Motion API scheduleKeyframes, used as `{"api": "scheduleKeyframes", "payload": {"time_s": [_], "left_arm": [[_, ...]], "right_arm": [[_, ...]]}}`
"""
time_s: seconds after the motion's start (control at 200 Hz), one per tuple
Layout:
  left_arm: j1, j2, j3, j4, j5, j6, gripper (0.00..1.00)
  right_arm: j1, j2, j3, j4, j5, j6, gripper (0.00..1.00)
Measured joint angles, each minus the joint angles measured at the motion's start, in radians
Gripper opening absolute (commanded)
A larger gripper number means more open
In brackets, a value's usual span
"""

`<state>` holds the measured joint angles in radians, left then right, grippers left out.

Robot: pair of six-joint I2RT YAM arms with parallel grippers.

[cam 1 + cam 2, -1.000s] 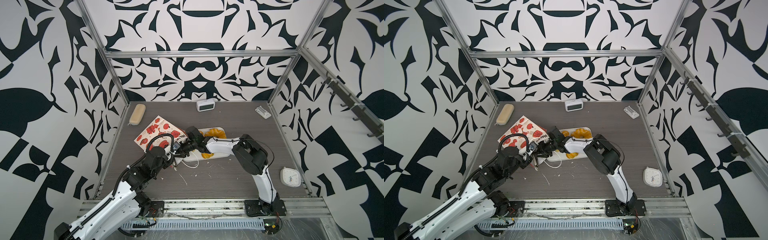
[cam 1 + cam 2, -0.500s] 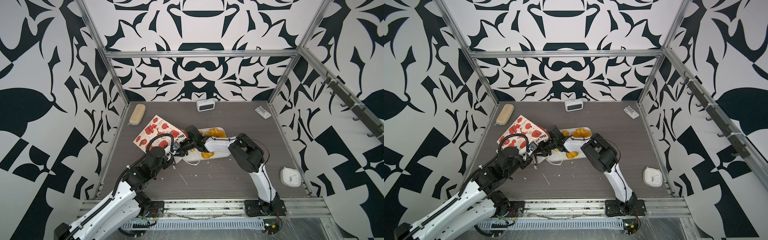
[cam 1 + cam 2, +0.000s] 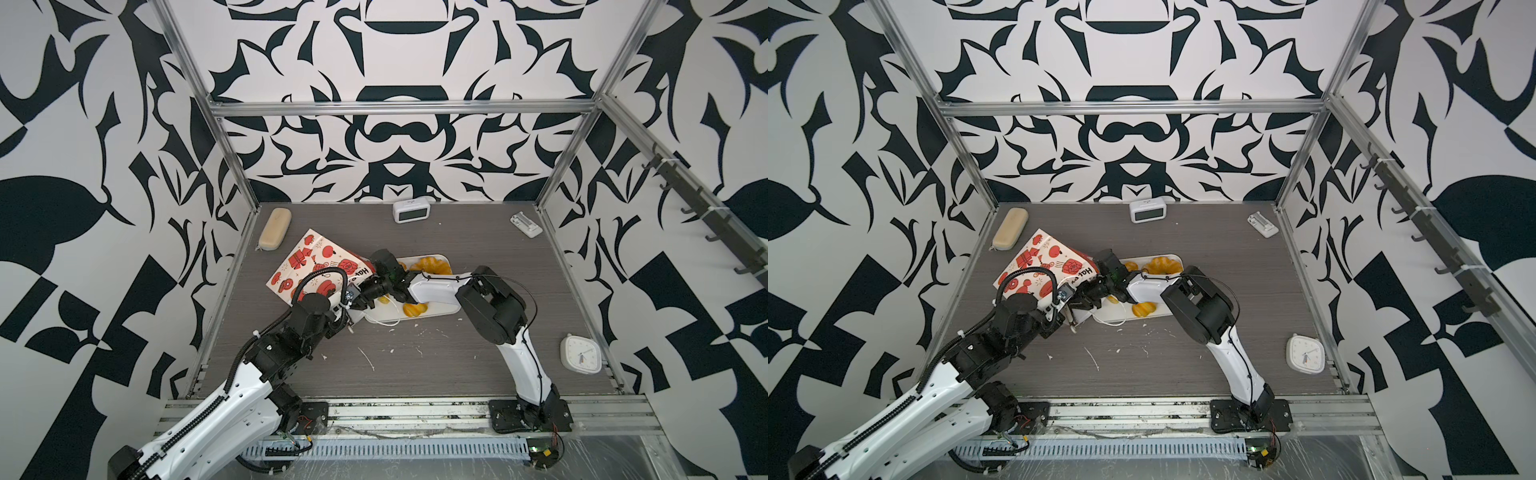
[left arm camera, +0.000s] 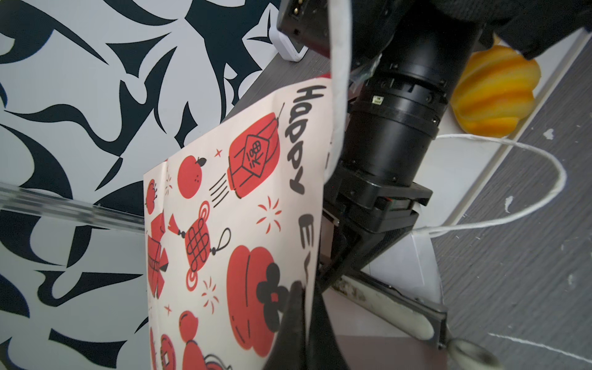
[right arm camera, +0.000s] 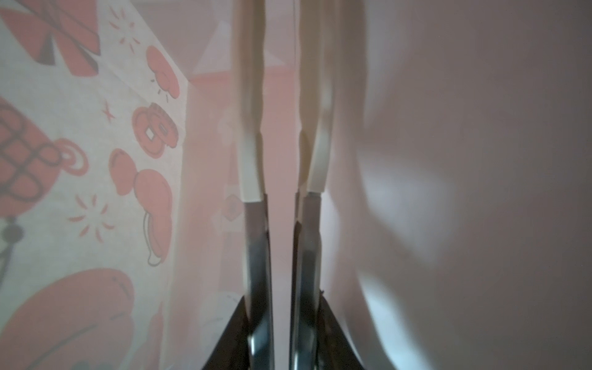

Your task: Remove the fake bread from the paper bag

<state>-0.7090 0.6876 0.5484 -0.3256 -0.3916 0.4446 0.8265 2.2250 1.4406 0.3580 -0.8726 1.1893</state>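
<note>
Lying on its side on the desk (image 3: 415, 374), the paper bag (image 3: 316, 266) points its mouth toward a white tray (image 3: 436, 313) just beside it. The left hand (image 4: 315, 282) is clenched on the bag's rim, with the paper edge pinched between its fingers in the left wrist view. The right arm reaches across the tray, and the right hand (image 5: 278, 48) is inside the bag. There the right wrist view shows pale paper walls with the red prints glowing through. Its two fingers (image 5: 250, 166) stand a narrow gap apart with nothing seen between them, though the tips run out of the picture.

The fake bread (image 3: 415, 308) that can be seen lies on the tray: a ridged roll near the front edge and a bigger piece (image 3: 432, 264) at the far edge, partly behind the arm. Whether any is in the bag cannot be told. A white cord handle (image 3: 384, 322) loops out onto the desk in front of the tray. A tan case (image 3: 274, 228) and a small clock (image 3: 410, 210) sit well apart — both near the back.
</note>
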Motion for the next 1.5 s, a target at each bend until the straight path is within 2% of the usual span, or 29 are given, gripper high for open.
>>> {"api": "scheduleKeyframes", "payload": {"time_s": [0.15,0.55,0.8,1.055,1.5], "left_arm": [[0.0,0.002,0.0,0.0,0.0,0.0,0.0],[-0.005,0.027,0.001,0.008,0.011,-0.01,0.0],[-0.005,0.042,0.001,0.008,0.012,-0.011,0.0],[-0.005,0.039,0.001,0.006,0.015,-0.009,0.0],[-0.005,0.035,0.001,-0.006,0.014,0.0,0.0]], "right_arm": [[0.0,0.0,-0.039,0.063,0.005,0.025,0.1],[0.024,-0.1,-0.212,0.101,0.087,0.014,0.01],[0.073,-0.167,-0.304,0.103,0.148,0.006,0.0],[0.097,-0.312,-0.436,0.05,0.2,-0.023,0.0],[0.099,-0.464,-0.55,0.014,0.204,-0.037,0.0]]}}
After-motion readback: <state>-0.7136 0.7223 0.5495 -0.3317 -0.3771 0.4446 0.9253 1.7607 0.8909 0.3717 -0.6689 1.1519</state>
